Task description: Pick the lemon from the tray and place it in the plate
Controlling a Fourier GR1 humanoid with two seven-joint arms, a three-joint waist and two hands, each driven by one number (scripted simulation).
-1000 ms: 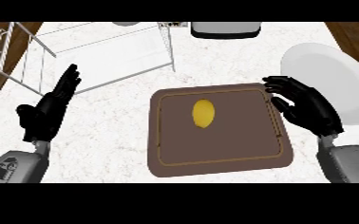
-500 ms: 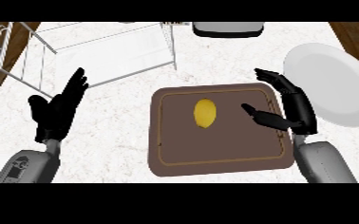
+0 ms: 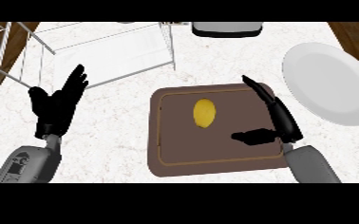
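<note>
1. Risk: the right robot hand (image 3: 280, 117), fingers straight and thumb spread, is beside the lemon (image 3: 204, 113), not around it. Closing from here could nudge it rolling across the tray (image 3: 175, 163).
2. Lemon: small yellow oval, mid-tray, well apart from the plate (image 3: 322, 83).
3. Left robot hand (image 3: 60, 105) is open, resting over the bench (image 3: 112, 137).

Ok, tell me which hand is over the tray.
The right hand, open, thumb out over the tray beside the lemon. The left hand rests open over the counter, off the tray.
</note>
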